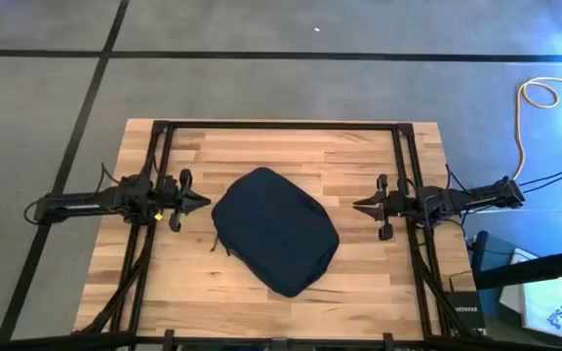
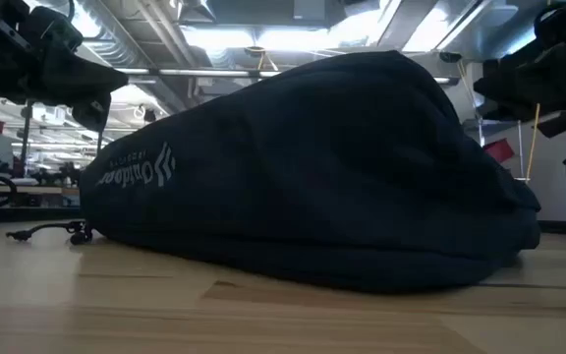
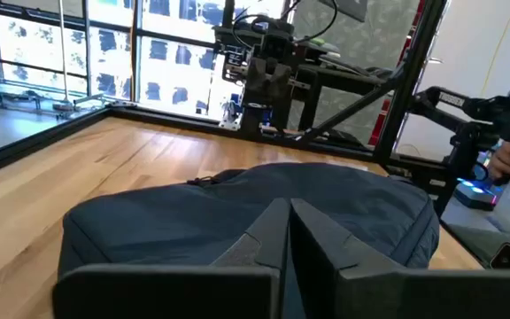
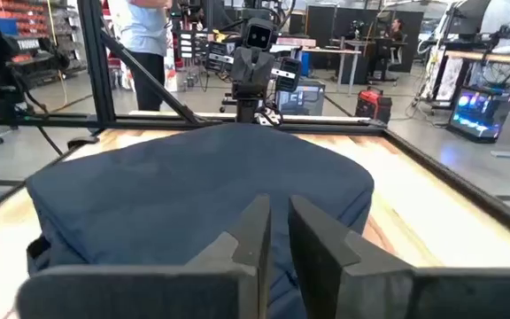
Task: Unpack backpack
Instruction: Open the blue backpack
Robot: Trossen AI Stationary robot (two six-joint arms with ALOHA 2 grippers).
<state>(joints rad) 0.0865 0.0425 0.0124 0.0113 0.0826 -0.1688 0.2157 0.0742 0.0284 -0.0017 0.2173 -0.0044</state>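
High view: zipped backpack (image 1: pixel 276 230), contents hidden, between left gripper (image 1: pixel 206 204) and right gripper (image 1: pixel 358 205), jaws closed, empty.

the large dark navy soft fabric backpack (image 2: pixel 322 187) fills the low view and hides the far edge of the wooden bench (image 2: pixel 263 315) behind it. its zip and contents cannot be seen. the grey lettering on it is too blurred to read fully.
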